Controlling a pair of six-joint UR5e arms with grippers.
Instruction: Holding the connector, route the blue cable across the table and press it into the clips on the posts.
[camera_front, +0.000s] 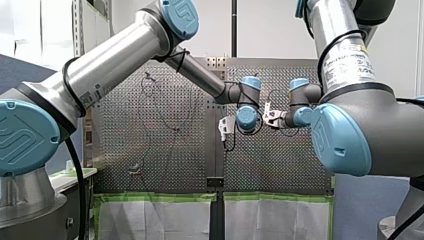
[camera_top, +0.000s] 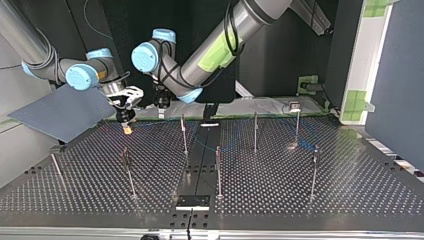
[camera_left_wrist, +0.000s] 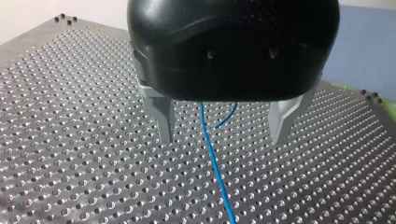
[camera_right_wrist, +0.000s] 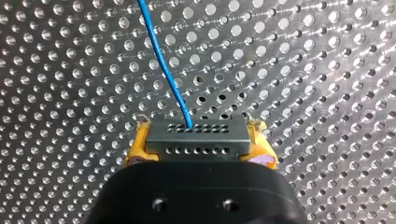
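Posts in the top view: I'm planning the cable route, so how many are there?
7, placed as this camera sees them: leftmost post, near-left post, far-left post, near-middle post, far-middle post, far-right post, near-right post. Others may be hidden.

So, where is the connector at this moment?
In the right wrist view the connector sits clamped in the jaws of my right gripper, between its yellow pads, in front of the perforated table. The blue cable runs out of it, away from the gripper.
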